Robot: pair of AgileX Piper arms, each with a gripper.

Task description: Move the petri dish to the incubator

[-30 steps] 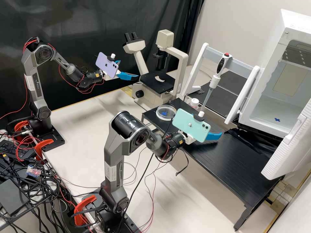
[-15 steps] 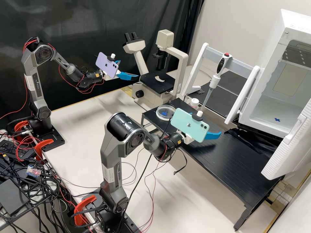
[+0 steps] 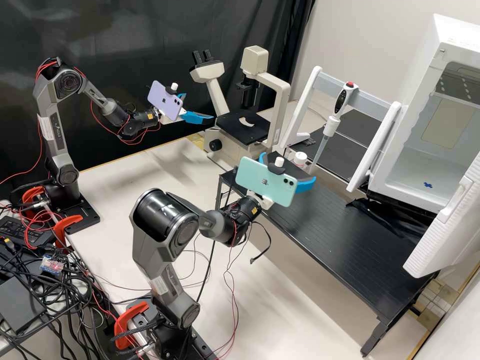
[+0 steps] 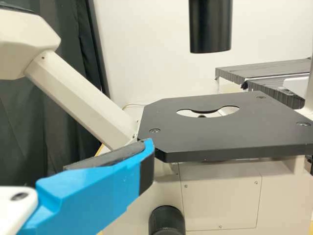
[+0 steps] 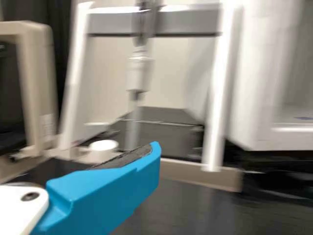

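blk curtain [image 3: 125,30], pale tabletop [image 3: 125,185], blk stand [image 3: 340,235]

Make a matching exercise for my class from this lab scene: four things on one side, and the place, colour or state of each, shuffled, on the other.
Things
1. Pipette
2. Mint phone
3. Incubator
4. Microscope

Places, colours, states
A. Open, with a blue mark on its floor
B. Cream, with a black stage
C. Upright in a stand
D. Mounted on the right arm

Right pairs: 1-C, 2-D, 3-A, 4-B
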